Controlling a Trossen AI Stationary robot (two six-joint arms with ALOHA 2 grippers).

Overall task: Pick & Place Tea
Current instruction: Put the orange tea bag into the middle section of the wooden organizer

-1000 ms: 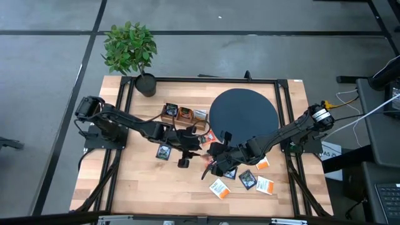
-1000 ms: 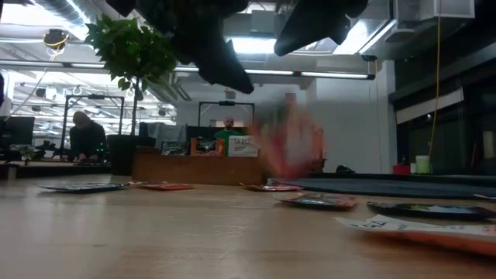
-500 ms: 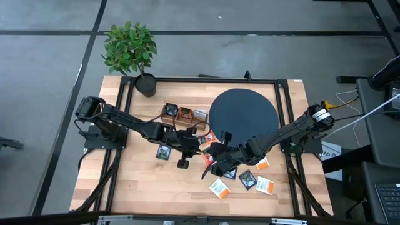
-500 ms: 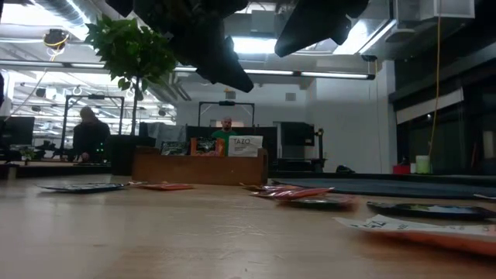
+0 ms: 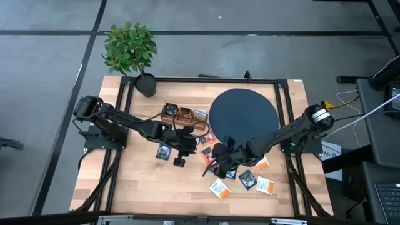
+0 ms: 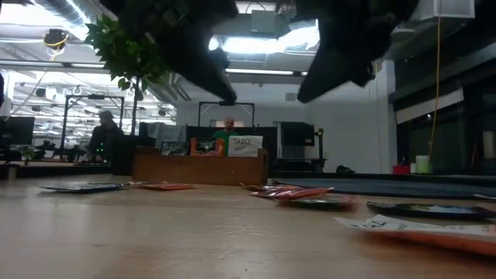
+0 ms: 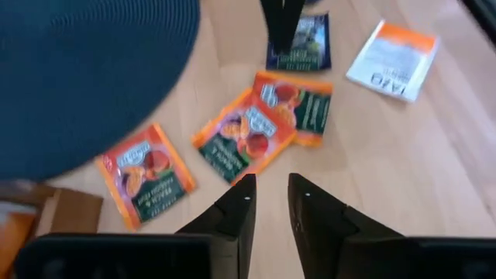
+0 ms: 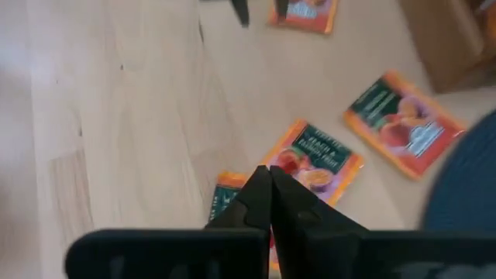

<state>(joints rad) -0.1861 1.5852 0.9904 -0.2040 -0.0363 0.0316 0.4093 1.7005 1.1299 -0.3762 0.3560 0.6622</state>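
The plant (image 5: pixel 129 47) stands at the table's (image 5: pixel 137 187) far left corner, left of the black disc (image 5: pixel 243 114). A dark sachet (image 5: pixel 164 152) lies alone on the wood well left of the disc's near edge. The tray (image 5: pixel 183 114) sits just left of the disc.

The left gripper (image 7: pixel 268 195) hangs over the table left of the disc's near edge, fingers (image 7: pixel 239 203) a narrow gap apart, holding nothing. Just ahead of its tips lie two overlapping orange sachets (image 7: pixel 263 124); a third orange sachet (image 7: pixel 145 173) lies beside them, against the disc's rim.

The right gripper (image 8: pixel 269 186) hovers below the disc's near edge, fingers pressed together and empty. The orange pair (image 8: pixel 314 162) lies directly under its tips, apart from them.

Nearer the front edge and right of that, below the disc, lie white-and-orange sachets (image 5: pixel 219 187) and another dark one (image 5: pixel 248 179).
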